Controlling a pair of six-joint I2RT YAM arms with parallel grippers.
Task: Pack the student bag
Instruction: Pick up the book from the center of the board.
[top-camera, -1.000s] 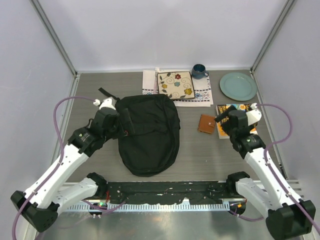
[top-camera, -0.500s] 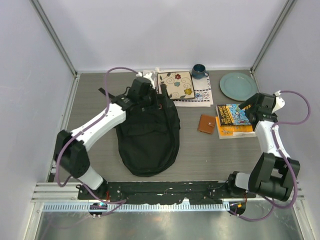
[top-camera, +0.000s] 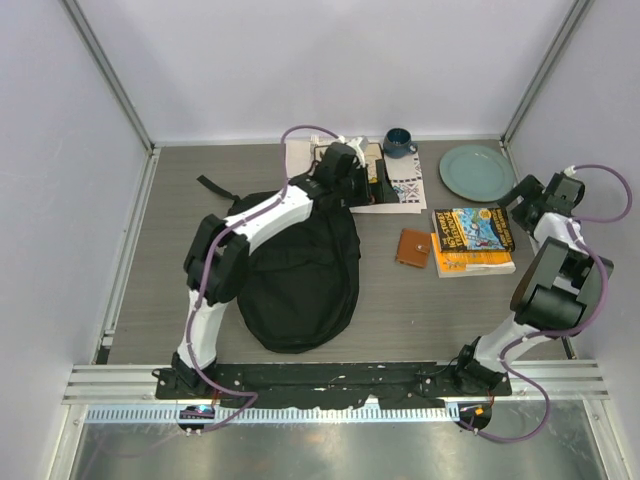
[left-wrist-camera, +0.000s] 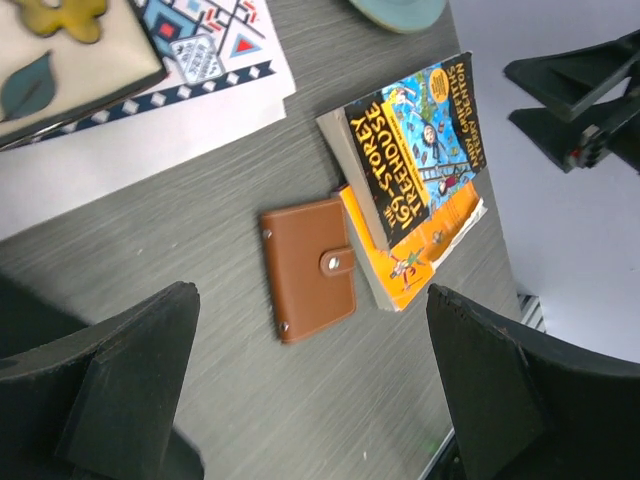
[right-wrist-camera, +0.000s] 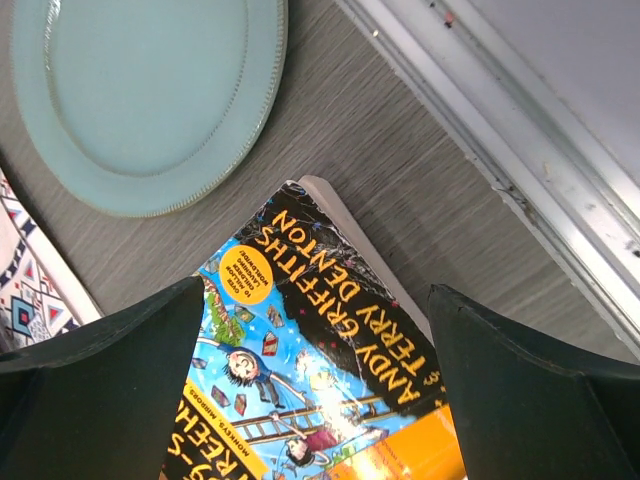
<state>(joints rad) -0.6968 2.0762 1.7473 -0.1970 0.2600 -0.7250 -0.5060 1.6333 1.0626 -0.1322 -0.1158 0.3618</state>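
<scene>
Student bag: black, soft, rounded fabric

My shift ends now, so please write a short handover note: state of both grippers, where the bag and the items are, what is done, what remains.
Left gripper: open, empty, near the patterned cloth, brown wallet in its camera view.
Right gripper: open, empty, by the books and the plate.
Student bag: lies flat, left of the wallet; open or zipped, cannot tell.
Done: nothing visibly packed.
Left: wallet and books lie outside the bag; put them in.
</scene>
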